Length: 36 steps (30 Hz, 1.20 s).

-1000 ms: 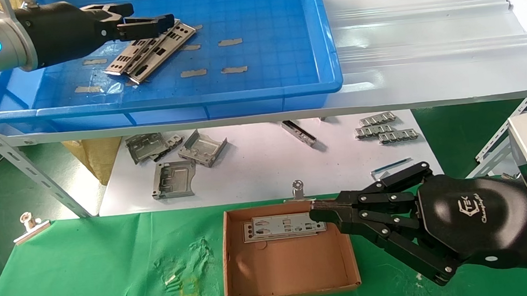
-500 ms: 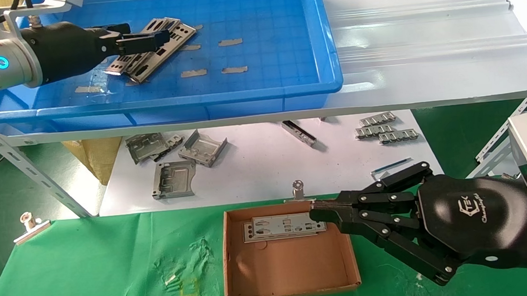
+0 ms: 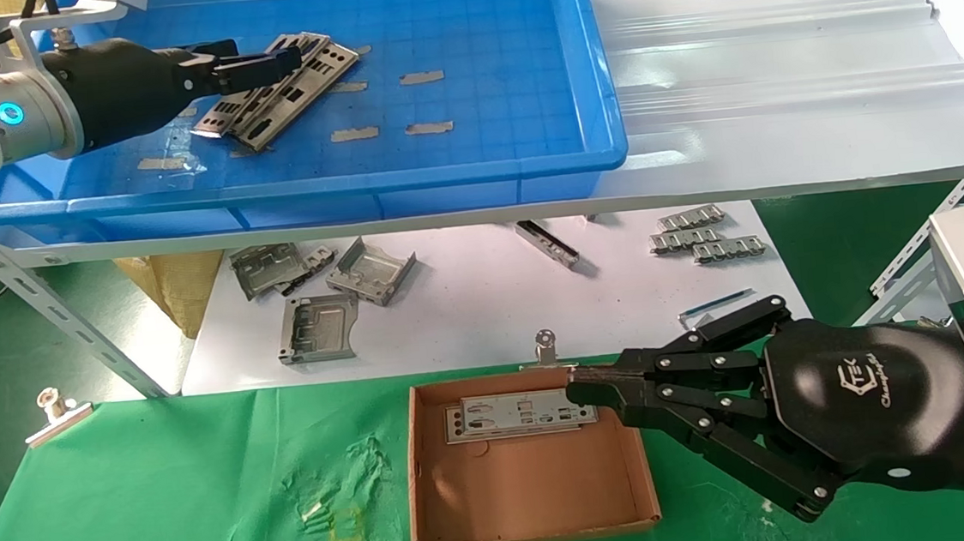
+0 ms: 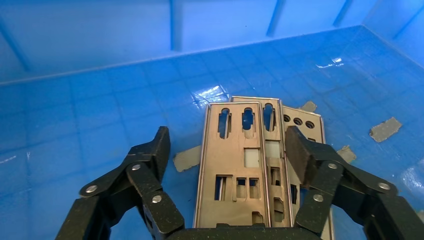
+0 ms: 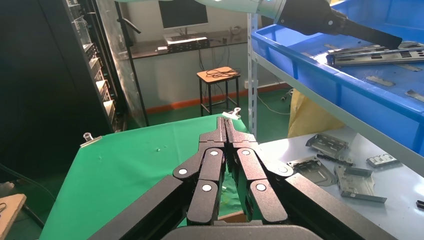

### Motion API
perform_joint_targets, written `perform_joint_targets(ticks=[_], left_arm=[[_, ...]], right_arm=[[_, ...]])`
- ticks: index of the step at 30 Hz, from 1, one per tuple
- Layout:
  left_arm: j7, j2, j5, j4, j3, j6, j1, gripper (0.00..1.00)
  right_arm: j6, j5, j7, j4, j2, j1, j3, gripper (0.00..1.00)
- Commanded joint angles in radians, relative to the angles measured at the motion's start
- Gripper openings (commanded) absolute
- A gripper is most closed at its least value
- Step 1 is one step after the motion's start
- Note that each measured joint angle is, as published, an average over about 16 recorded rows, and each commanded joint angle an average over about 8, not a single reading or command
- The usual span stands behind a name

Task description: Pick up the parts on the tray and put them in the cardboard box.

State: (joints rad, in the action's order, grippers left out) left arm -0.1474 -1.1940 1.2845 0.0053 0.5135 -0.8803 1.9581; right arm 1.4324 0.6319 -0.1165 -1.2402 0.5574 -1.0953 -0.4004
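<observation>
Your left pincer [image 4: 227, 160] is straddling, wide open, the stacked parts [image 3: 283, 88] in the tray [image 3: 519, 87]; closing may be lifting several. Right pincer [image 3: 582, 393], clenched, is probably touching the part [image 3: 515, 414] in the box [image 3: 529, 482].

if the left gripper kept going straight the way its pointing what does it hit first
Probably the stack of punched metal plates in the blue tray. The open left gripper straddles the top plate, so its fingers likely reach the tray floor alongside; depth is unclear.
</observation>
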Motion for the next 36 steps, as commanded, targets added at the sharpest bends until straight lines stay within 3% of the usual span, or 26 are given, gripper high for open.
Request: perform_joint_targets(ticks=[1, 26, 36], left_arm=[[-0.002, -0.002, 0.001, 0.001, 0.001, 0.004, -0.001, 0.00], [0.009, 0.011, -0.013, -0.026, -0.009, -0.060, 0.012, 0.00], [0.066, 0.052, -0.038, -0.075, -0.024, -0.231, 0.046, 0.00]], right_arm=[[0.000, 0.000, 0.000, 0.000, 0.000, 0.000, 0.000, 0.00], [0.000, 0.000, 0.000, 0.000, 0.000, 0.000, 0.000, 0.00], [0.000, 0.000, 0.000, 0.000, 0.000, 0.000, 0.000, 0.00]])
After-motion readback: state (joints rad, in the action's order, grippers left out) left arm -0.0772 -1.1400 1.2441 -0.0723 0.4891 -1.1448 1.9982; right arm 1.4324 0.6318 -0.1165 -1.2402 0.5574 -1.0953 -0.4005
